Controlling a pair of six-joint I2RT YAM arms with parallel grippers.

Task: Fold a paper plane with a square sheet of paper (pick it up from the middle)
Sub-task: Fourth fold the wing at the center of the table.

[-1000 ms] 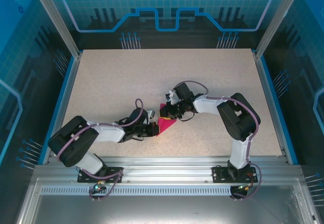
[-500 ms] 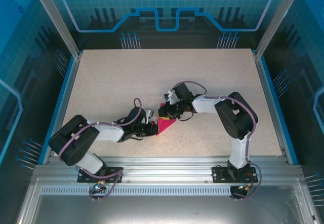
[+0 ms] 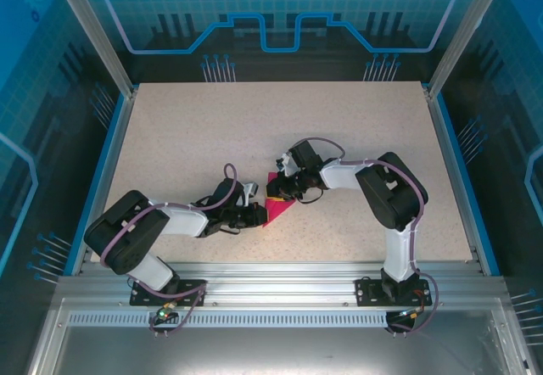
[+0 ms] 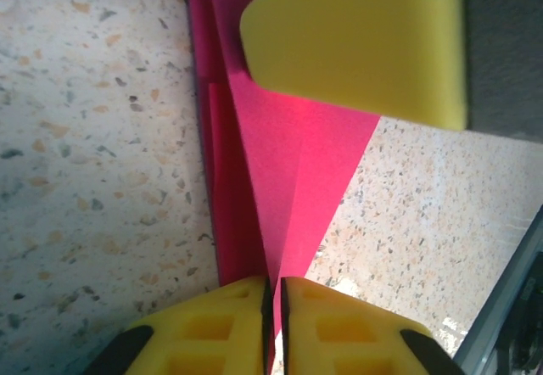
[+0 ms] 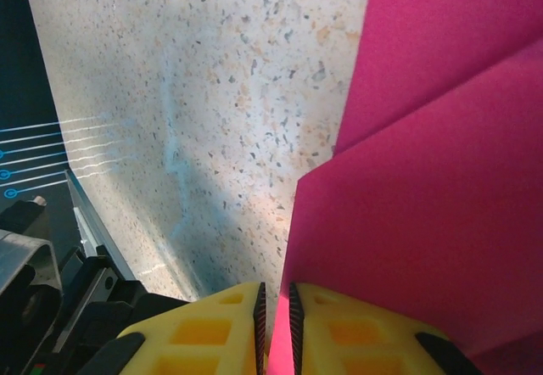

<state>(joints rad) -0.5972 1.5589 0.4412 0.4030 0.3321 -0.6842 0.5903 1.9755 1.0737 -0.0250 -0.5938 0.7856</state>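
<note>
Magenta paper (image 3: pixel 281 209), part folded, sits at the centre of the speckled surface (image 3: pixel 187 137), between both arms. In the top view its upper and left edges are hidden under them. Left end effector (image 4: pixel 273 311): pads nearly together, pinching a paper edge at frame bottom. Right end effector (image 5: pixel 273 320): narrow, slightly open over paper. Fold count unclear; wrist frames cut the paper off.

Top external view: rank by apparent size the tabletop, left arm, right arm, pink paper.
1. Largest: speckled beige tabletop.
2. Tied: black-and-white left arm and right arm look alike, so they are not ranked.
3. Smallest: folded magenta paper sheet, partly covered by the jaws.
</note>
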